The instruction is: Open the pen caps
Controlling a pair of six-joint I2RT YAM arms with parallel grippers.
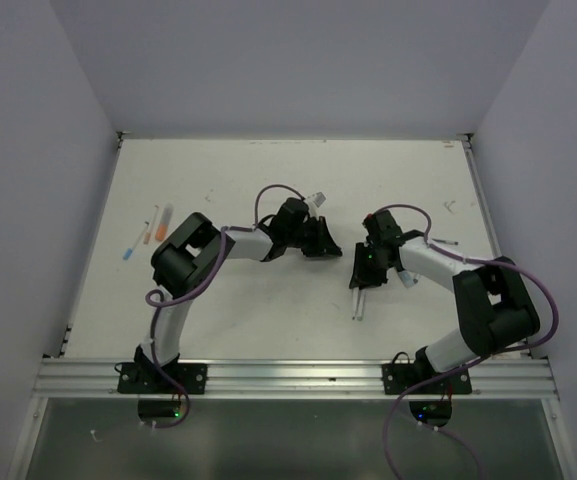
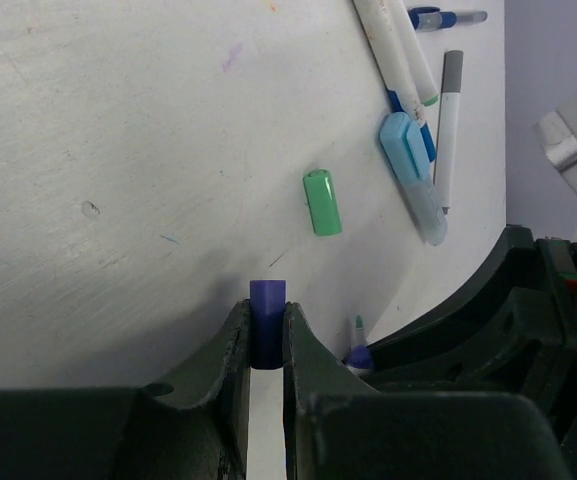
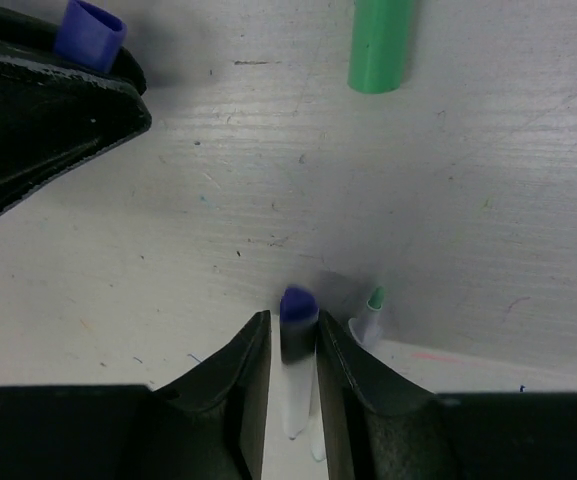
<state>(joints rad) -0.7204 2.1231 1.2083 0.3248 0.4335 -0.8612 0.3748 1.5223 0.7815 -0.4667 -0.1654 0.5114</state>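
Observation:
My left gripper (image 2: 266,306) is shut on a dark blue pen cap (image 2: 267,292), which stands up between its fingertips; the same cap (image 3: 89,33) shows at the top left of the right wrist view. My right gripper (image 3: 295,325) faces it a short way off. A white pen with a dark blue tip (image 3: 298,312) sits between the right jaws, blurred, with a thin gap on its left side. A loose green cap (image 2: 321,202) lies on the table beyond both grippers. A green-tipped pen (image 3: 371,308) lies beside the right fingers. From above, left gripper (image 1: 328,243) and right gripper (image 1: 365,270) meet mid-table.
Several pens lie in a cluster near the table's right edge: a light blue capped one (image 2: 408,150), a grey capped one (image 2: 449,120) and white markers (image 2: 393,45). An orange pen (image 1: 153,225) and a blue-ended pen (image 1: 128,250) lie at the far left. White walls surround the table.

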